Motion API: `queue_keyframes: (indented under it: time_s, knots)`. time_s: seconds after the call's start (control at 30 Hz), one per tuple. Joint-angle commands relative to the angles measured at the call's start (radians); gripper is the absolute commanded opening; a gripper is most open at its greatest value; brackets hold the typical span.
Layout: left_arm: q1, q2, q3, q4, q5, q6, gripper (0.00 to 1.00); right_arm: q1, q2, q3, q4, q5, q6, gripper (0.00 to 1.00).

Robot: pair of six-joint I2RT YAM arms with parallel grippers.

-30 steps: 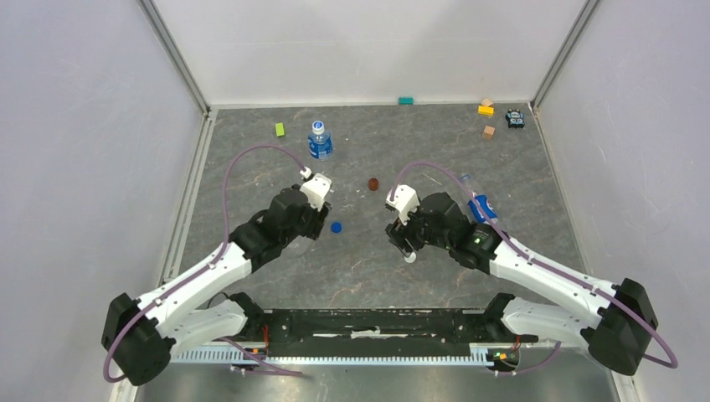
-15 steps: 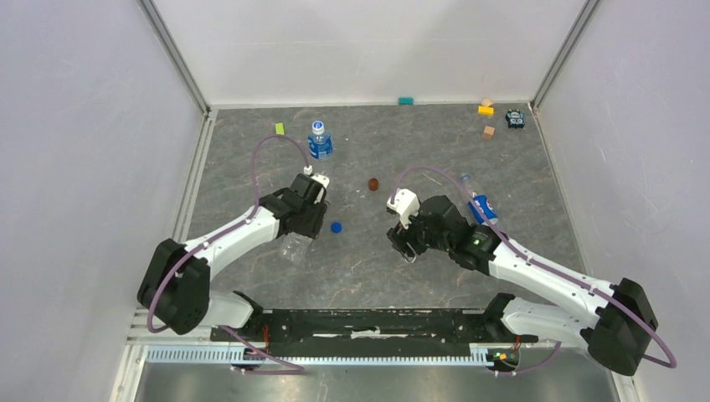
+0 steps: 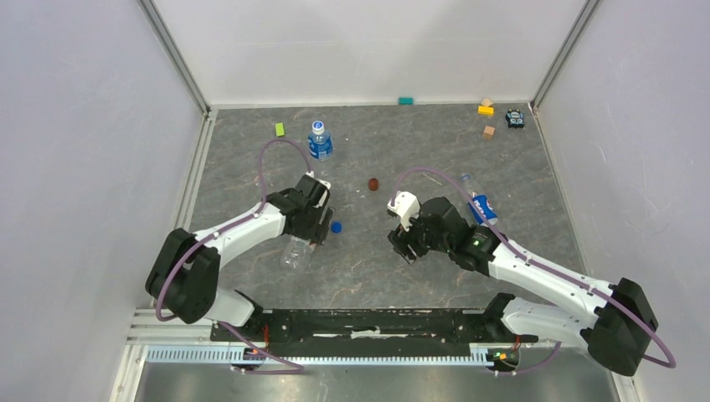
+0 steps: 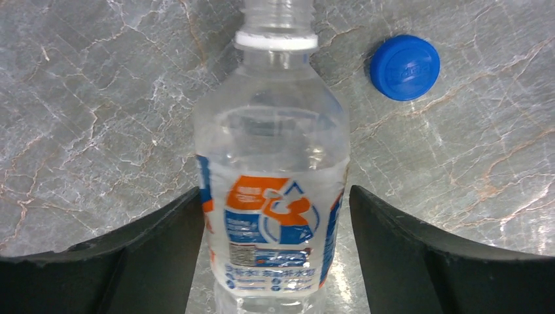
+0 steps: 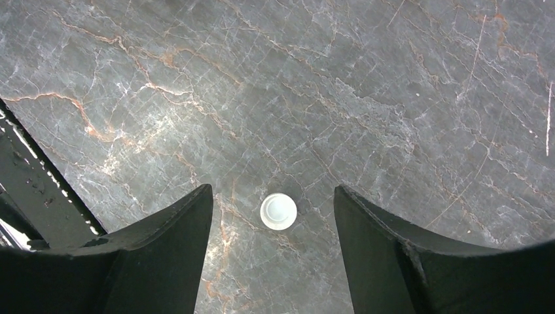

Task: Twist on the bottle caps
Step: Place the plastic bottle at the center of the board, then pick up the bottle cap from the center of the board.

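On the table (image 3: 360,159) a lying, uncapped bottle (image 4: 271,190) is straddled by the open left hand (image 4: 275,196); a white cap (image 5: 278,211) is framed by the open right hand (image 5: 273,196). The bottle could be rolled away if nudged.

cap (image 4: 404,67) beside bottle (image 4: 271,196) neck, both on table (image 4: 98,98)

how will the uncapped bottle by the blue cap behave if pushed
The bottle lies on its round side, so it would probably roll. Its neck is open with no spill visible, so it is likely light. Thin clear walls may dent.
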Motion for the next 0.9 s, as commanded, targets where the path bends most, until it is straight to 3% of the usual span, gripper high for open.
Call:
queue_keyframes:
  time_s: [0.0, 0.23, 0.43, 0.67, 0.87]
  knots:
    - [0.003, -0.064, 0.082, -0.044, -0.031, -0.069, 0.88, -0.007, -0.028, -0.006, 0.018, 0.003, 0.017, 0.74]
    - [0.001, -0.185, 0.206, -0.110, 0.031, -0.062, 1.00, -0.035, -0.041, -0.016, -0.001, 0.038, 0.077, 0.83]
    - [-0.070, -0.279, 0.244, -0.070, 0.050, -0.107, 0.96, -0.119, -0.068, -0.055, 0.006, 0.067, 0.122, 0.92]
    - [-0.404, -0.091, 0.377, -0.075, -0.062, -0.136, 0.93, -0.266, -0.151, -0.109, 0.018, 0.092, 0.151, 0.96]
    - [-0.580, 0.142, 0.485, -0.067, -0.086, -0.158, 0.85, -0.322, -0.291, -0.141, 0.021, 0.254, 0.204, 0.98]
